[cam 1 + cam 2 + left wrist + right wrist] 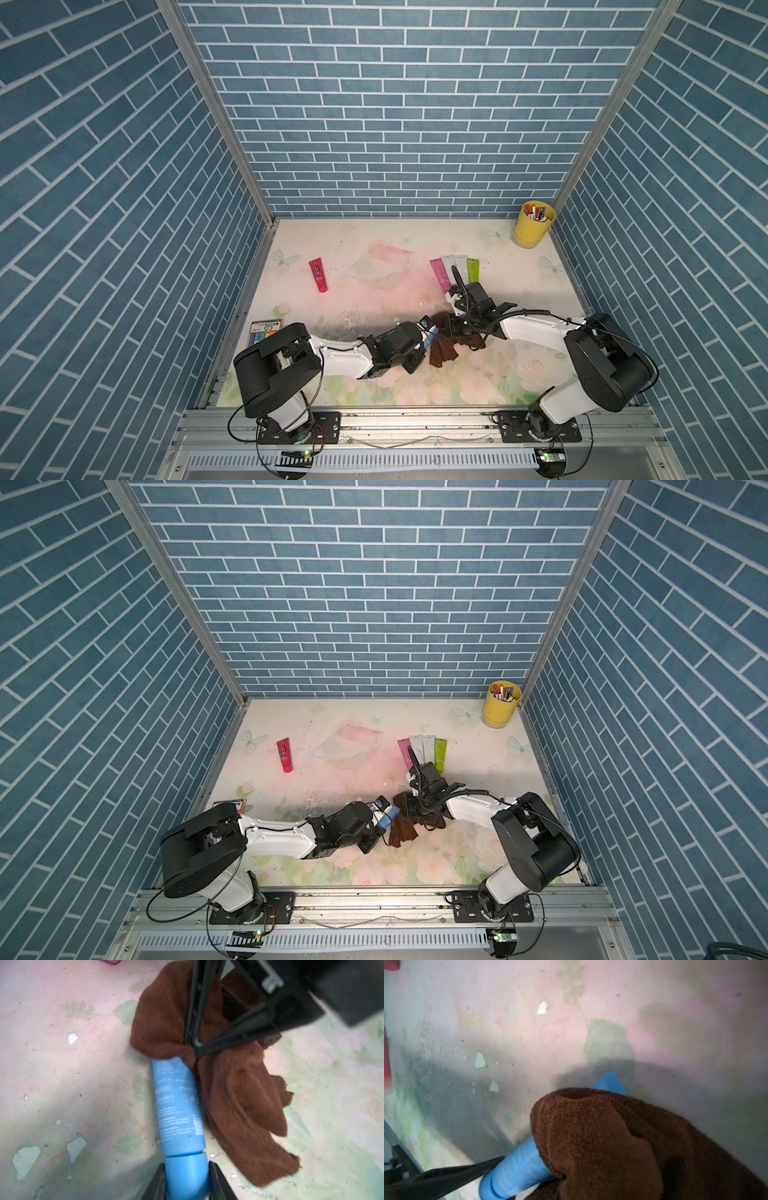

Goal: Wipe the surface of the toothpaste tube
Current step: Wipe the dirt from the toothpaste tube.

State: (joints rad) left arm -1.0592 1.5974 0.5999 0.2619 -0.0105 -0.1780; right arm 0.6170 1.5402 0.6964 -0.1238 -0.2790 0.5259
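1. Now the left gripper [187, 1178] is clamping the toothpaste tube [178, 1105] by its cap, at the table's [374, 257] front middle.
2. Its length is pointing away from those jaws toward the right gripper [195, 1047], which is pinching the cloth [239, 1095] draped over the far end.

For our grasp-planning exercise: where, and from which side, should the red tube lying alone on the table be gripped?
I would grip the red tube across its rounder body near the cap, at the robot-facing end, coming straight down. It lies flat with nothing close beside it, and its far end is crimped thin.
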